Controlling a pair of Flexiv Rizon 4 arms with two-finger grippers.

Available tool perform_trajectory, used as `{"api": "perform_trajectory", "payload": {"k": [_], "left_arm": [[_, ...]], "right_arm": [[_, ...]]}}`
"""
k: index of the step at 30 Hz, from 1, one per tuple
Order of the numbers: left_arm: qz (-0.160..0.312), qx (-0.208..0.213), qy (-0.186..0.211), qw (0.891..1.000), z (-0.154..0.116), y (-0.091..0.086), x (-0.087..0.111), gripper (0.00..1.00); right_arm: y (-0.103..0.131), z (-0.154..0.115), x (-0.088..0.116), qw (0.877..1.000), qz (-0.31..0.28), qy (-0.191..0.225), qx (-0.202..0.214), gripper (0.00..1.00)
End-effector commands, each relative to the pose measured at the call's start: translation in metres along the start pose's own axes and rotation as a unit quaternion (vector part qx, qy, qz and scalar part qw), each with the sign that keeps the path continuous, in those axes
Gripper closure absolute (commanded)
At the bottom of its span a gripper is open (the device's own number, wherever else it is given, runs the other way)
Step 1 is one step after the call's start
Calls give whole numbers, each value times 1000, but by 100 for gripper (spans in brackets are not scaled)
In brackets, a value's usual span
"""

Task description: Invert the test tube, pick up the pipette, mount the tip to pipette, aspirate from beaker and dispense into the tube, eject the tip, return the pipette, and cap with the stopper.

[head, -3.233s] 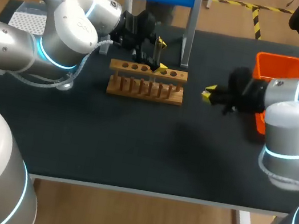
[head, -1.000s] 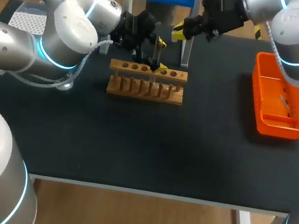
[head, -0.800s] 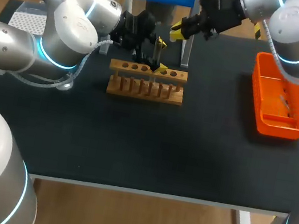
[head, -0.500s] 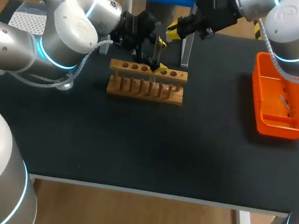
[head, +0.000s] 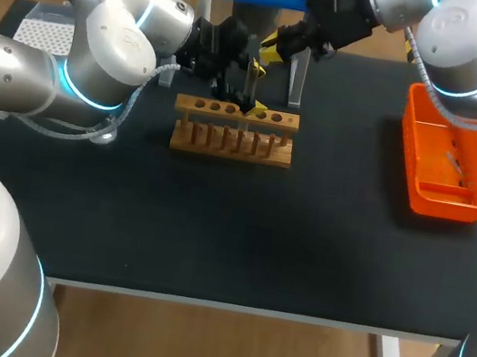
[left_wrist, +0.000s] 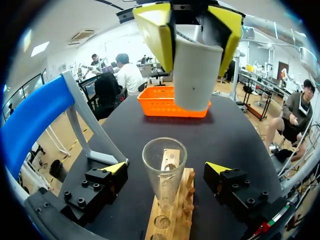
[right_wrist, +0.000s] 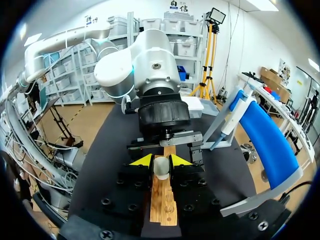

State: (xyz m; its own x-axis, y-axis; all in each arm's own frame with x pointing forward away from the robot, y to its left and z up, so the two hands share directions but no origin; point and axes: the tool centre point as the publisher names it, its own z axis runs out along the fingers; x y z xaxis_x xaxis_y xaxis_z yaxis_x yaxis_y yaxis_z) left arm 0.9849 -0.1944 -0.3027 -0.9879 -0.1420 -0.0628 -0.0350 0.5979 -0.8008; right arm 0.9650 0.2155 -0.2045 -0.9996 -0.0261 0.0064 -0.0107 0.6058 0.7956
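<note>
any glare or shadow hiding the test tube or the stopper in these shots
left wrist view: test tube is see-through with faint glints, rim plain; stopper partly in shade. right wrist view: stopper brightly lit, tube not visible. head view: even light on table, no glare; tube lost against left end effector.

Seemingly a lab: wooden tube rack [head: 234, 130] and test tube [right_wrist: 230, 118].

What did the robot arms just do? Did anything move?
The right gripper swung from beside the orange bin to the back of the table, then crept left toward the test tube. It now grips a white stopper. The left gripper, the wooden rack and the bin stayed put.
</note>
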Motion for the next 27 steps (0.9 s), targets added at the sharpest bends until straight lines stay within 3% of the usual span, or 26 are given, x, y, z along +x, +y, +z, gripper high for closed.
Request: {"api": "perform_trajectory", "payload": {"k": [1,27], "left_arm": [[1,1,1,1000,0,1,-1,0],[1,1,1,1000,0,1,-1,0]], "right_arm": [[1,1,-2,1000,1,3,2,100],[-1,11,-9,1000,6,3,2,100]]}}
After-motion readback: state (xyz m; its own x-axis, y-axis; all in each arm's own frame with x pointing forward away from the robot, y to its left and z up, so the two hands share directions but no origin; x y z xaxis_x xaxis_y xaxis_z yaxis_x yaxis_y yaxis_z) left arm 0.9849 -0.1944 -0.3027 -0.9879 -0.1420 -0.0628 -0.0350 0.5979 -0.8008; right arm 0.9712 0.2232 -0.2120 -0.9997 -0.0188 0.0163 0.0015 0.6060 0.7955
